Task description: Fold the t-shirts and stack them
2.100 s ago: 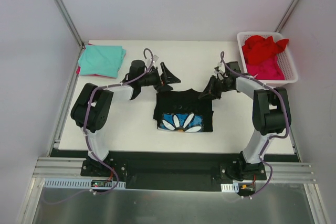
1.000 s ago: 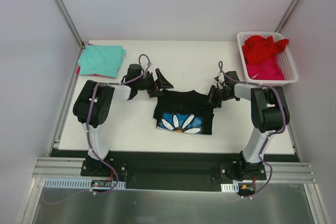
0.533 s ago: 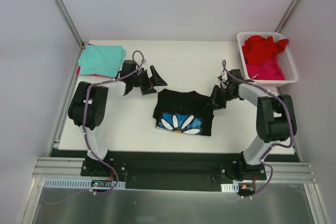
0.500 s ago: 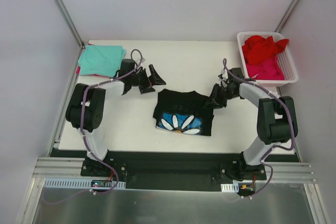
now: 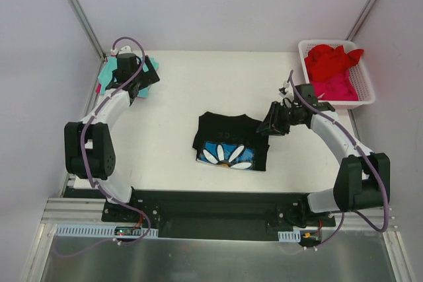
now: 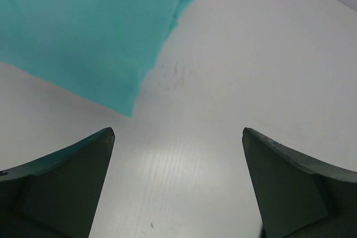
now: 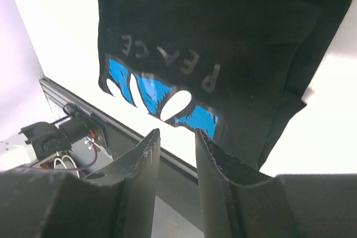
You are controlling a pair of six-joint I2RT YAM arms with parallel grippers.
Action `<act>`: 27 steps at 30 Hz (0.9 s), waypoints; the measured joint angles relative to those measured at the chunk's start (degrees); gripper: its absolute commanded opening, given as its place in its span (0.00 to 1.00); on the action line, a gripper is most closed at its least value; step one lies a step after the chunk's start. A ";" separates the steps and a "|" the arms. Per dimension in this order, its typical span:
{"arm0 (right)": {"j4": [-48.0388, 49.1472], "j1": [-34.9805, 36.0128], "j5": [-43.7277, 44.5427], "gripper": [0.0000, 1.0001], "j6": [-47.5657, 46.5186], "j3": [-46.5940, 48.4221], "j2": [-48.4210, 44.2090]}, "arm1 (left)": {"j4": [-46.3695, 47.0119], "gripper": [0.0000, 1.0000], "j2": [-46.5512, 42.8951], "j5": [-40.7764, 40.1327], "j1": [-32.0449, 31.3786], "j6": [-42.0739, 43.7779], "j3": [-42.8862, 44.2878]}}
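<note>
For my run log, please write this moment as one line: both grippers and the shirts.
left gripper: open, over table by teal shirt | right gripper: slightly open, empty, beside folded black shirt

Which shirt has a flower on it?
The black shirt, mid-table. The teal shirt, red shirt and pink shirt show no print.

Black cloth t-shirt with blue-and-white flower print [image 5: 231, 138] is lying folded mid-table. Teal cloth t-shirt [image 6: 83, 26] is lying folded, far-left corner. Red cloth t-shirt [image 5: 330, 59] and pink cloth t-shirt [image 5: 334, 87] are lying crumpled in white slotted plastic basket [image 5: 344, 104].
</note>
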 measured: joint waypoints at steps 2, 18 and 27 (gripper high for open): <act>-0.24 0.59 -0.37 0.35 0.20 -1.81 -1.51 | 0.17 0.99 2.40 -3.48 1.14 1.68 2.60; -3.06 0.98 -4.70 0.34 -0.63 -3.54 -8.44 | 2.34 0.99 23.28 -7.65 11.30 4.35 20.72; -4.57 0.98 -5.55 0.33 -1.77 -3.56 -8.35 | 0.61 0.99 35.10 2.36 14.80 1.62 36.50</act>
